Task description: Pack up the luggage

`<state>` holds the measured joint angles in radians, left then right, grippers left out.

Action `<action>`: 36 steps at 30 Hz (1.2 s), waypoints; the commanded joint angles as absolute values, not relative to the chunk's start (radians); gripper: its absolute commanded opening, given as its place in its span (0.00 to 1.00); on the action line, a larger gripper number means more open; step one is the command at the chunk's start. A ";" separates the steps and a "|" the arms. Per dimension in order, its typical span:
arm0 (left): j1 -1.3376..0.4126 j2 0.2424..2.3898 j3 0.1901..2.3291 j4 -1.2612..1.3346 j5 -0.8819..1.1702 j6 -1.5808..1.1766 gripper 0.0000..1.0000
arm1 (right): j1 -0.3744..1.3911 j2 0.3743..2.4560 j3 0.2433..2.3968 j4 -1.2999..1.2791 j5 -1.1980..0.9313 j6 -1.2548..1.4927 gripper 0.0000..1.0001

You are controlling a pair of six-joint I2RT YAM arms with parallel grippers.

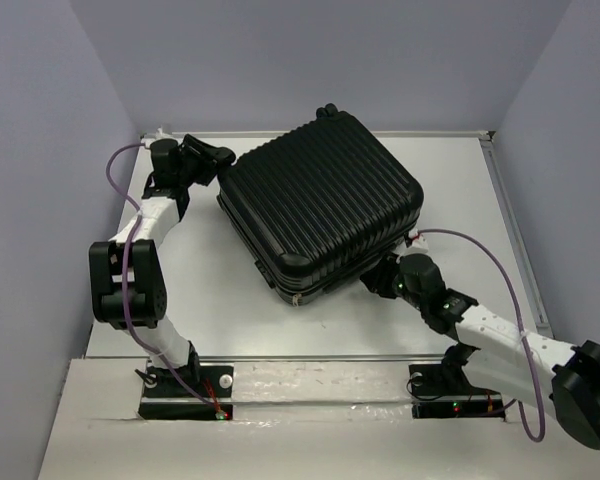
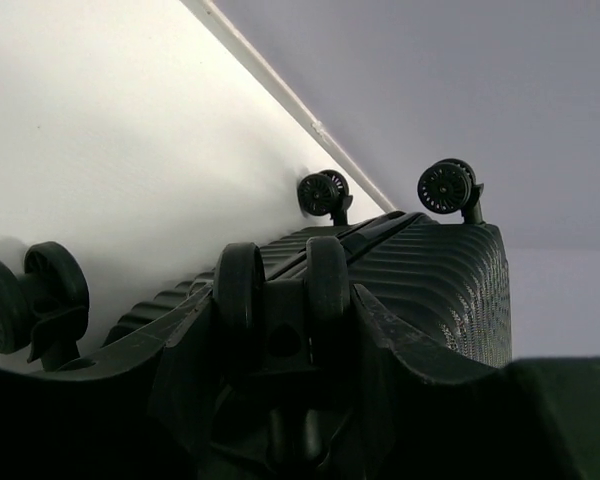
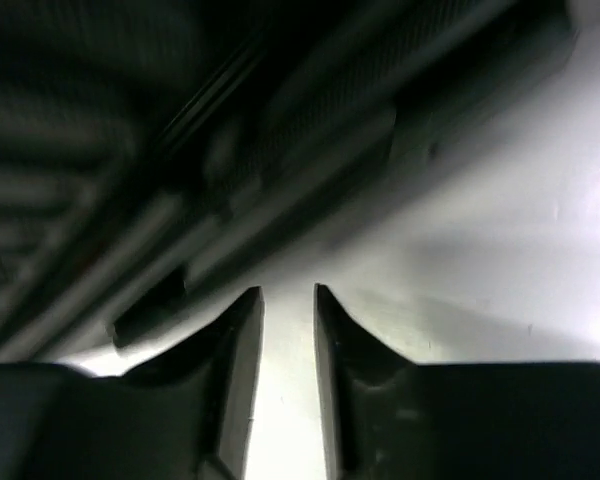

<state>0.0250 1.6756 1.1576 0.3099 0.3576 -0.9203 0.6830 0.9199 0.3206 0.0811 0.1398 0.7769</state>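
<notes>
Luggage (image 1: 320, 205) lies shut by the table's (image 1: 210, 310) far edge, left end effector (image 2: 285, 305) grasping a wheel (image 2: 240, 290), likely to steady it, right end effector (image 3: 287, 295) released beside its seam (image 1: 325, 272).

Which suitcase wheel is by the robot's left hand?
Find the big black ribbed suitcase on the white table. Go to its far left corner, by the left gripper. That double wheel sits between its fingers; the other three wheels stand free.

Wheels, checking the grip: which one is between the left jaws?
The nearest wheel, low and central in the left wrist view; the other three stand clear.
</notes>
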 commanded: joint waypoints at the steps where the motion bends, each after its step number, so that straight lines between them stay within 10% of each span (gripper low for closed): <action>1: 0.037 1.488 1.002 0.442 0.293 -0.955 0.06 | 0.572 1.021 0.452 0.218 -0.045 0.623 0.19; 9: 0.026 1.077 0.522 0.549 0.252 -0.989 0.06 | 0.377 1.353 0.809 0.327 -0.397 0.459 0.10; 13: 0.015 0.884 0.352 0.525 0.253 -1.003 0.06 | 0.362 1.453 0.985 0.179 -0.455 0.421 0.53; 16: 0.009 0.754 0.288 0.465 0.258 -0.996 0.06 | 0.362 1.369 0.924 0.100 -0.442 0.396 0.62; 20: 0.006 0.646 0.293 0.365 0.245 -0.940 0.06 | 0.362 1.130 0.691 0.049 -0.408 0.411 0.59; 25: 0.005 0.578 0.298 0.321 0.247 -0.916 0.06 | 0.437 0.809 0.429 0.041 -0.420 0.478 0.31; 36: -0.028 0.638 0.356 0.319 0.256 -0.876 0.06 | 0.466 0.804 0.383 0.097 -0.483 0.379 0.52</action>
<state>0.0029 0.6155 0.3115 0.3134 0.1265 -1.0664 0.4595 0.7601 0.3767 0.0380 -0.4660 0.4225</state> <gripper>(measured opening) 0.601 0.509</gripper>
